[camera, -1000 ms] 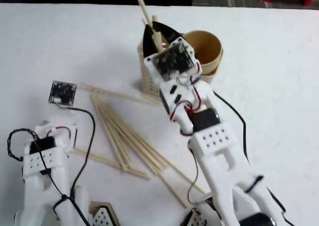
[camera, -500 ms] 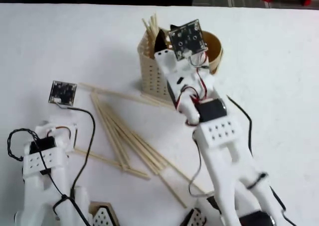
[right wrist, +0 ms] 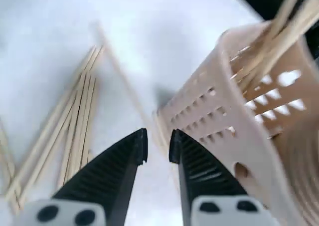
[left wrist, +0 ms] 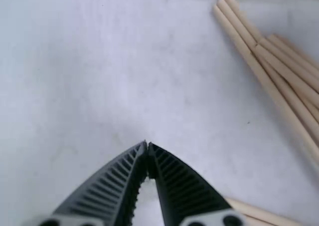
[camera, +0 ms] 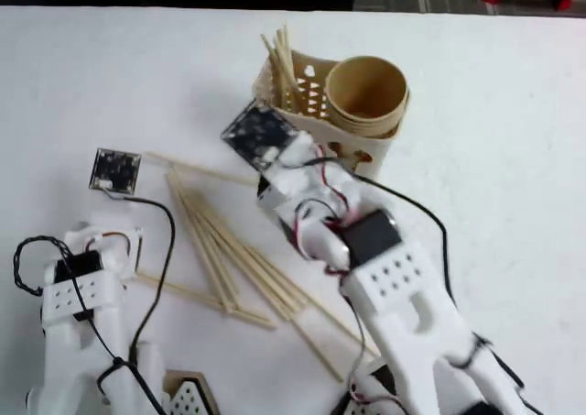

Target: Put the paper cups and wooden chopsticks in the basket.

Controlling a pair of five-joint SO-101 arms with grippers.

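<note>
Chopsticks (camera: 233, 255) beside the basket (camera: 302, 94) need the right hand (right wrist: 157, 145), slightly apart and empty, lowered squarely over one stick.

Basket (camera: 309, 92) and loose chopsticks (camera: 233, 250) hem the right claw (right wrist: 157, 146).

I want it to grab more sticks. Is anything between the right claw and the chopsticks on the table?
Nothing visible does. The right gripper hangs beside the basket, and only bare table lies between it and the loose chopsticks.
</note>
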